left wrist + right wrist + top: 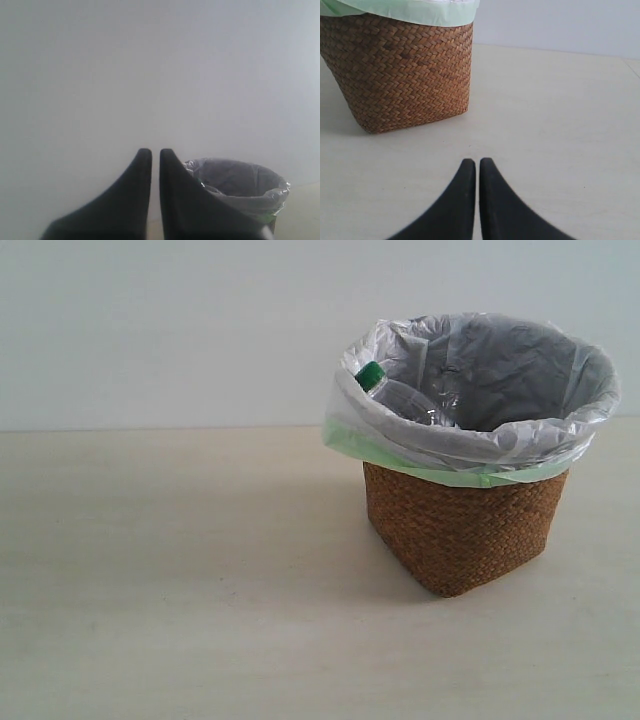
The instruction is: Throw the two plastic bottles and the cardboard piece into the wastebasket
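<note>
The brown wicker wastebasket [460,530] with its translucent bag stands right of centre on the table. A clear bottle with a green cap [400,395] leans against the bag inside it. The black-capped bottle and the cardboard piece are out of sight. No arm shows in the exterior view. My left gripper [155,152] is shut and empty, raised, with the wastebasket [240,187] beyond it. My right gripper [477,162] is shut and empty, low over the table, a short way from the wastebasket's woven wall [405,75].
The pale table [180,600] stretches bare round the basket. A plain light wall [180,330] rises behind it.
</note>
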